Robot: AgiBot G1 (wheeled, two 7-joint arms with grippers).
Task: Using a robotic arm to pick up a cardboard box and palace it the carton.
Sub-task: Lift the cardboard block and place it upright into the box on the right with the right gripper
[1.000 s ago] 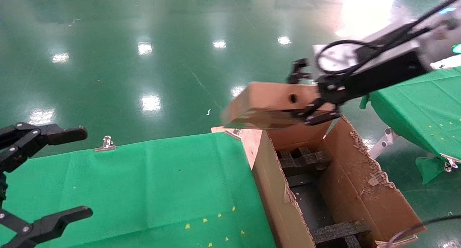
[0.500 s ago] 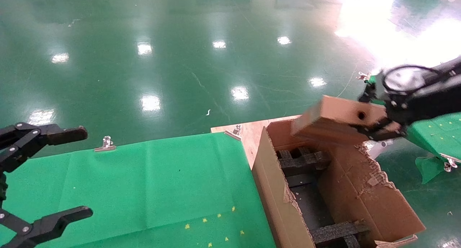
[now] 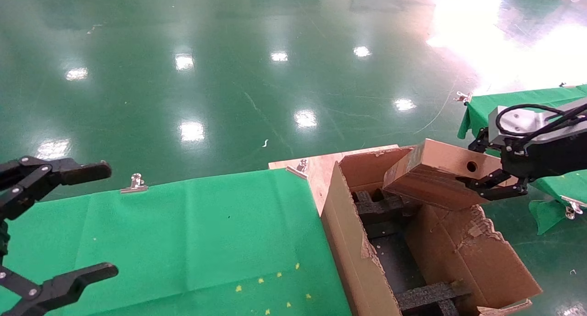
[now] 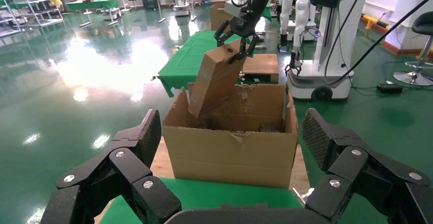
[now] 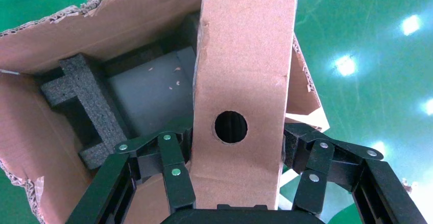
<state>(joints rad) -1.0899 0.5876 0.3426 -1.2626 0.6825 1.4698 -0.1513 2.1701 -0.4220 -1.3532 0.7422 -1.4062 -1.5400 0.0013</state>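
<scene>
Right gripper (image 3: 493,180) clamped on the cardboard box (image 3: 433,174), tilted above the carton (image 3: 362,261), low end dipping inside. Pick done; lowering and release left. Left gripper (image 3: 55,224) spread wide, parked over the green table (image 3: 192,233).

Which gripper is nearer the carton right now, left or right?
Right. The right gripper holds the cardboard box just over the carton opening; the left gripper hangs open across the green table.
</scene>
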